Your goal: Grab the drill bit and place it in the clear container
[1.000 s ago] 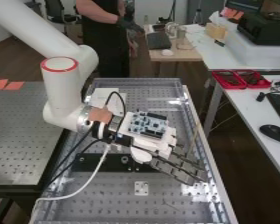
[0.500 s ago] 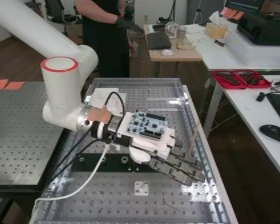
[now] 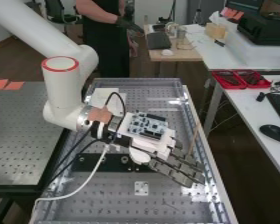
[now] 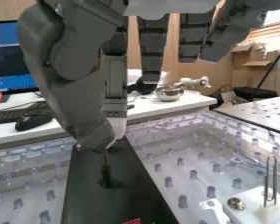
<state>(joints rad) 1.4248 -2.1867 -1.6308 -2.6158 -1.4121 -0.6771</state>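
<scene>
My thumb and one of my fingers (image 3: 185,175) are pinched together over the table (image 3: 111,210), toward its long edge on the high view's right, gripping what appears to be the drill bit (image 4: 106,159), though its upper end is concealed at the tips. The bit points downward above the black plate (image 4: 91,200), with a dark piece (image 4: 109,182) at its lower end, and I cannot determine whether that piece touches the plate. A white block (image 4: 254,206) bearing an upright metal loop (image 4: 275,175) sits beside the plate on the table.
</scene>
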